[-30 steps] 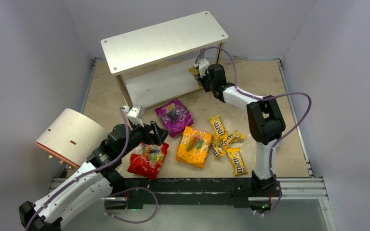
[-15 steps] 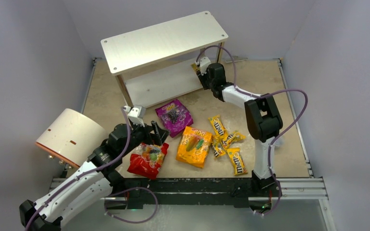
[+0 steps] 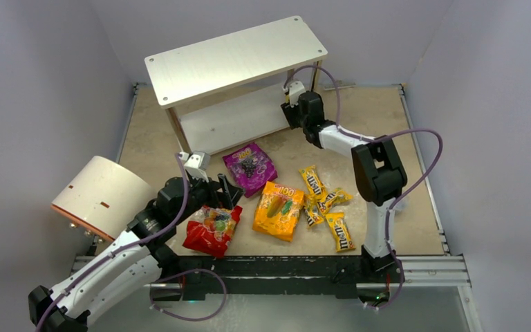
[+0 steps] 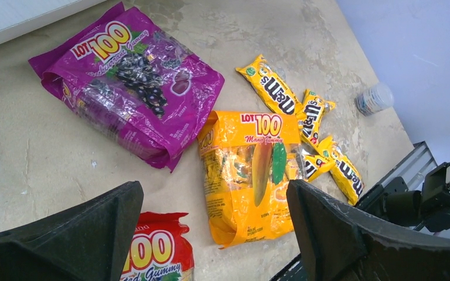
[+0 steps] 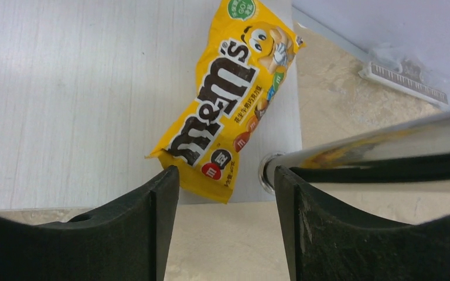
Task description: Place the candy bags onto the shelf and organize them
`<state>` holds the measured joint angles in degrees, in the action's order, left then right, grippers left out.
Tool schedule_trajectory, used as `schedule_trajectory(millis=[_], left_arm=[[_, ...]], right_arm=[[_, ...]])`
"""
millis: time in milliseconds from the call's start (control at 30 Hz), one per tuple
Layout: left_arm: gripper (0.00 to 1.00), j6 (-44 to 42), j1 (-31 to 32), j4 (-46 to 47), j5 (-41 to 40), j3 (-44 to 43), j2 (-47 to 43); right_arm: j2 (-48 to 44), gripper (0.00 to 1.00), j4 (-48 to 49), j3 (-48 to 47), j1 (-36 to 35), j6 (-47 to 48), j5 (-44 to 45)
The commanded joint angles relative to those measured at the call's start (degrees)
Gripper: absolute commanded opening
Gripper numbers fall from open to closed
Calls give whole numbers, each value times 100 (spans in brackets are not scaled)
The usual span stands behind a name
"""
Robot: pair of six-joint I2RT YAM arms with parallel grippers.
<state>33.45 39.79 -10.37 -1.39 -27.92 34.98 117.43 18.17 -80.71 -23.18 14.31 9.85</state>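
Observation:
The white two-tier shelf [image 3: 235, 55] stands at the back. My right gripper [image 3: 287, 111] is open at the right end of its lower board [image 5: 64, 88]. A yellow M&M's packet [image 5: 228, 99] lies flat on that board, just beyond my fingertips and free of them. My left gripper [image 3: 220, 195] is open and empty, hovering between the red pouch [image 3: 212, 230] and the purple pouch [image 3: 249, 168]. The orange pouch [image 3: 278, 209] lies to the right, with several M&M's packets [image 3: 326, 206] beside it. In the left wrist view I see the purple [image 4: 130, 82], orange [image 4: 252, 172] and red [image 4: 155, 252] pouches.
A cream cylinder with an orange rim [image 3: 100, 197] lies on its side at the left. A chrome shelf leg [image 5: 375, 143] runs just to the right of my right gripper. Grey walls enclose the table; a black rail [image 3: 283, 266] borders the near edge.
My right gripper has let go of the M&M's packet, which now rests on the lower board; the arm shifted slightly toward the shelf. The left arm has barely moved.

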Motion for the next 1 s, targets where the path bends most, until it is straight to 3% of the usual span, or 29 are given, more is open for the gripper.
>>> schedule_trajectory(millis=[0,433,633,967], left_arm=[[100,52,7,221,107,-45,-45],[100,38,2,299,112,-18,-10],[100,41,4,265,112,-17,-26],[100,36,4,278,112,-3,-35]], right_arm=[[-453,64,342,236,62,-161,712],[-817,64,771,770,65,-560,938],[-854,64,648,758,62,-574,614],[-1034,64,455,1098,62,-713,799]])
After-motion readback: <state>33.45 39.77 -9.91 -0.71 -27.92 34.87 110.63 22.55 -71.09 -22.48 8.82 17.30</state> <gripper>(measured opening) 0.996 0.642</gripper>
